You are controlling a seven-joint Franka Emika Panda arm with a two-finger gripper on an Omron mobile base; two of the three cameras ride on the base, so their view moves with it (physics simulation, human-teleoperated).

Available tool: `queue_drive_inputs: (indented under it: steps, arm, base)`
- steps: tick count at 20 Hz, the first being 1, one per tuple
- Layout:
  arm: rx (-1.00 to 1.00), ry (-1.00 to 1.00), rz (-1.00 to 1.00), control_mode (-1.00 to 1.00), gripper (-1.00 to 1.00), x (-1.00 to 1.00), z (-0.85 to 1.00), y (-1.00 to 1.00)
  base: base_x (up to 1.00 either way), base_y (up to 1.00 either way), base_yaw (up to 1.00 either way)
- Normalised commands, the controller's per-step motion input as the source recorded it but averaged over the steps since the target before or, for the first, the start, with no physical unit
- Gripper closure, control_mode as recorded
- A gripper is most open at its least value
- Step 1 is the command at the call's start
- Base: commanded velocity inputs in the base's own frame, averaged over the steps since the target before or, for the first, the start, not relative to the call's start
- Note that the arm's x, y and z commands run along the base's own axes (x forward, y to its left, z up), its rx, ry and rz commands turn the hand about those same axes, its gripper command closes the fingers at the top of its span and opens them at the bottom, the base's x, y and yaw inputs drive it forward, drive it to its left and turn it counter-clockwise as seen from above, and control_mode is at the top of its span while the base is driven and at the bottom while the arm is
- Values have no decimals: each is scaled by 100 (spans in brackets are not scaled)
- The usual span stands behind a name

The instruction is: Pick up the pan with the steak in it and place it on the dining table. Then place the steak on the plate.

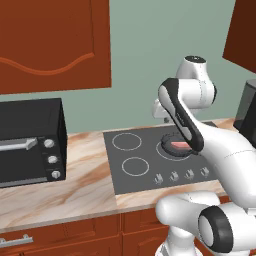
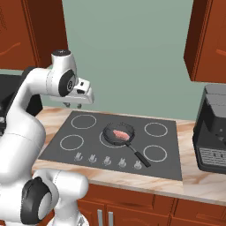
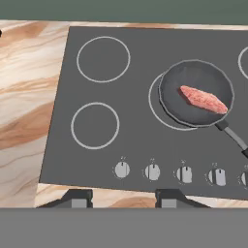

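Your pincer (image 3: 123,197) hangs high over cooktop (image 3: 140,160), jaws parted, grasping nothing. Pan (image 3: 193,92) sits on centre burner ring, handle toward knobs (image 3: 152,171). Steak (image 3: 203,99) lies inside pan. Well apart from pincer.

You see the steak (image 2: 120,133) lying in the pan (image 2: 118,133), which sits on the cooktop (image 2: 114,145), its knobs in front; the oven (image 1: 30,142) stands to the left on the counter (image 1: 50,192).
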Motion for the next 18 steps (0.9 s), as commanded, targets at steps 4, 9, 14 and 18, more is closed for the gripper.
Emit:
queue_drive_inputs:
  steps: [4, 9, 14, 18]
  arm:
    - [0, 0, 0, -100, -100, 0, 0, -1]
    - [0, -6, 5, -100, -100, -44, -12, -56]
    - [0, -11, 5, -100, -100, -69, -11, -74]
    - [0, -11, 6, -100, -100, -66, -13, -77]
  base:
    - [0, 0, 0]
    - [0, 0, 0]
    - [0, 0, 0]
    - [0, 0, 0]
